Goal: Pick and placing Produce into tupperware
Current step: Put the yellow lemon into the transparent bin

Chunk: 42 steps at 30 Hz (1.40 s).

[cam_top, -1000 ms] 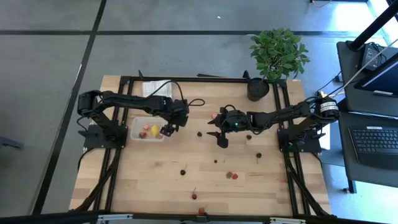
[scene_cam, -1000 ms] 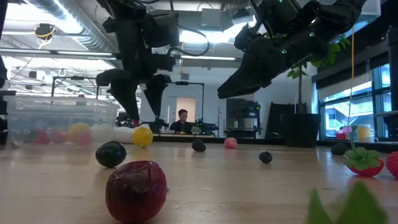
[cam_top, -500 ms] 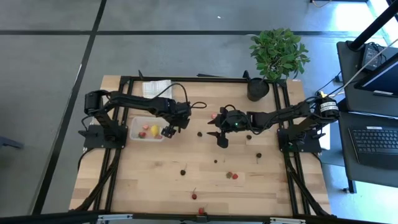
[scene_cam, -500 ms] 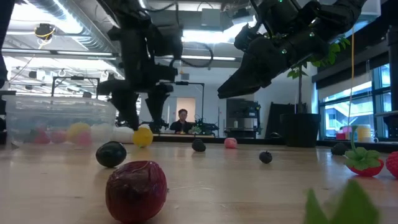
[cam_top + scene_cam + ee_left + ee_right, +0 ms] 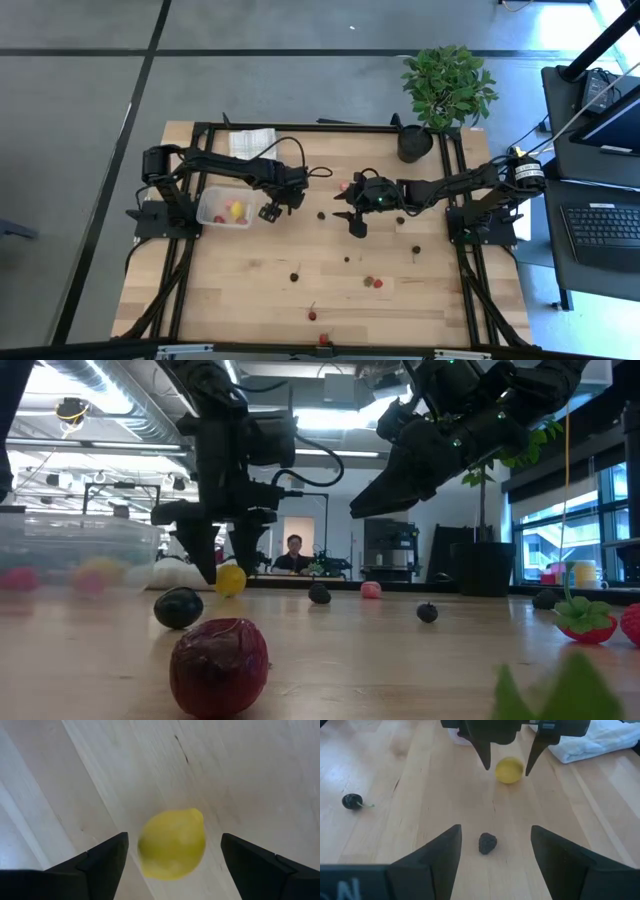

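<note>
The pale planked wooden bench point(image 5: 260, 290) carries a clear, round-cornered plastic tupperware point(image 5: 222, 210) holding red and yellow produce pieces, while a smooth oval yellow lemon point(image 5: 172, 843) lies just outside it, framed between the spread, empty fingers of the left gripper point(image 5: 269, 211). The right gripper point(image 5: 358, 222), fingers likewise apart and holding nothing, hangs above mid-bench, its wrist view revealing a knobbly dark berry point(image 5: 487, 843) and a stemmed cherry point(image 5: 352, 801). The low view shows a glossy dark-red fruit point(image 5: 219, 665) in the foreground and a person point(image 5: 293, 555) in the room beyond.
</note>
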{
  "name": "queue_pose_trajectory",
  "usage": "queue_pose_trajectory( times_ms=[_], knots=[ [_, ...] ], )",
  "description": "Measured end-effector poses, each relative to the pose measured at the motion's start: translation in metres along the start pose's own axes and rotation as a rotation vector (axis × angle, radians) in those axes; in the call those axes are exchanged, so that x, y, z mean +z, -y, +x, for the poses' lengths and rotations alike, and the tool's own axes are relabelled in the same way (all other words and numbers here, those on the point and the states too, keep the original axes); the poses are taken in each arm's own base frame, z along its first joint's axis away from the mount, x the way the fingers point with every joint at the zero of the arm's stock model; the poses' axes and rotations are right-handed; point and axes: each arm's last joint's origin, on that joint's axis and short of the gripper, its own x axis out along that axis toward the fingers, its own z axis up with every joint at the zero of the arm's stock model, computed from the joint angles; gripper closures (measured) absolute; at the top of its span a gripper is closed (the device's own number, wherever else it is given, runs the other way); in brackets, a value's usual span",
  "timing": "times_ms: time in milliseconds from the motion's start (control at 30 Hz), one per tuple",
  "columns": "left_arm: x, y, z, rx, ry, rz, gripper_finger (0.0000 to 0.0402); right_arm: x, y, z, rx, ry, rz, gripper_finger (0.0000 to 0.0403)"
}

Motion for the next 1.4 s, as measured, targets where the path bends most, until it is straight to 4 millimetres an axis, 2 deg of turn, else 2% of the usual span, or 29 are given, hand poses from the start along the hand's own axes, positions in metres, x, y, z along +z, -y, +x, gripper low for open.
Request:
queue_pose_trajectory(
  times_ms=[267,633,933,1267,1400],
  knots=[
    [0.0,0.0,0.0,0.005,-0.004,-0.001,0.0096,0.0,0.0,0.0,0.0,0.0,0.0,0.0163],
    [0.002,-0.001,0.011,0.003,-0.026,-0.007,0.0096,0.0,0.0,0.0,0.0,-0.003,0.001,0.0163],
    [0.002,0.0,0.021,-0.017,-0.056,-0.025,0.013,-0.001,0.0,0.0,0.0,-0.005,0.003,0.0163],
    [0.002,0.0,0.022,-0.02,-0.057,-0.067,0.0188,-0.001,0.0,0.0,0.0,-0.006,0.001,0.0163],
    [0.002,0.0,0.022,-0.019,-0.058,-0.068,0.0196,-0.001,0.0,0.0,0.0,-0.006,0.001,0.0163]
  ],
)
